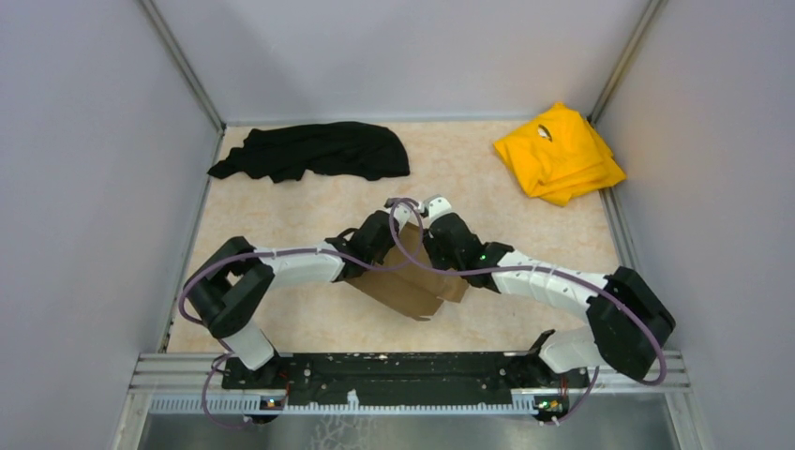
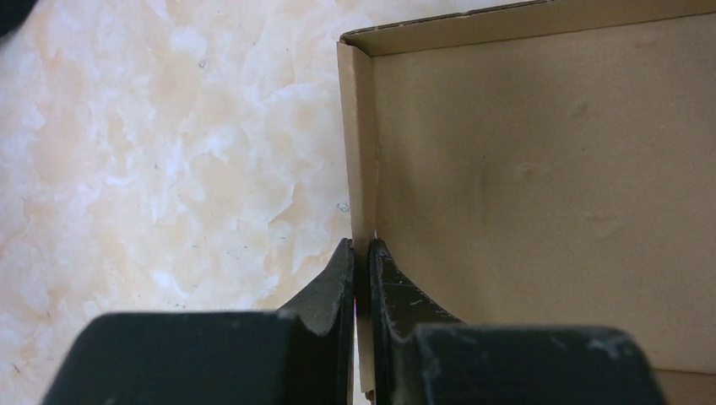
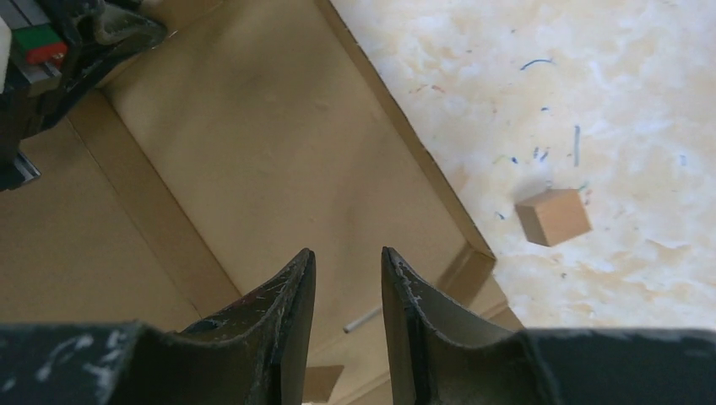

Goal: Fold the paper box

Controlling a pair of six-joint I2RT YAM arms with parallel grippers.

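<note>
The paper box (image 1: pixel 412 286) lies about the middle of the worktop (image 1: pixel 281 211), a little toward the near edge and skewed to the worktop's sides; both arms reach in over it from either side and meet above its far part.

The left gripper (image 2: pixel 361 260) is clenched on a thin upright side wall of the box; seen from the left wrist, one finger sits outside the wall over the bare worktop and the other inside over the box floor, with the cardboard pinched edge-on between them; that wall runs away from the fingers to a corner where it joins a second raised wall.

The right gripper (image 3: pixel 348 266) is released, its fingers parted with a clear gap and nothing caught between them; it hangs over a flat brown panel of the box, near a creased fold; whether the tips touch the cardboard cannot be told.

A small brown cube (image 3: pixel 553 216) rests on the worktop near the box's edge, apart from it.

A black cloth (image 1: pixel 314 150) lies crumpled at the far left corner; a yellow cloth (image 1: pixel 560 153) lies folded at the far right corner.
</note>
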